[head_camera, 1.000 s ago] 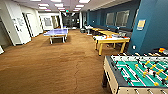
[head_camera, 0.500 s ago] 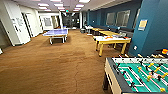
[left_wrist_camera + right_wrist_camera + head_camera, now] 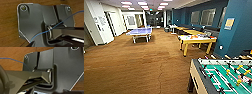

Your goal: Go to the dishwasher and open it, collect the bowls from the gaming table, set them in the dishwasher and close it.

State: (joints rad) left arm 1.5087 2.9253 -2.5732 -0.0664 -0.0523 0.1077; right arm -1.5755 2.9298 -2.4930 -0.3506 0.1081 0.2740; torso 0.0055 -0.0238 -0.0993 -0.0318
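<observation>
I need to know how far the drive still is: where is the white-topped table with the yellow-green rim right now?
In the head view, the white-topped table with the yellow-green rim stands ahead on the right, past the green-field foosball table, beside the teal wall.

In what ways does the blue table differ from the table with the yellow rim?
The blue table has a blue top on pale legs; the gaming table has a white top with yellow rim and legs. The blue table stands in the open carpet, the gaming table beside the teal wall. The gaming table carries small coloured things. Both are rectangular.
</observation>
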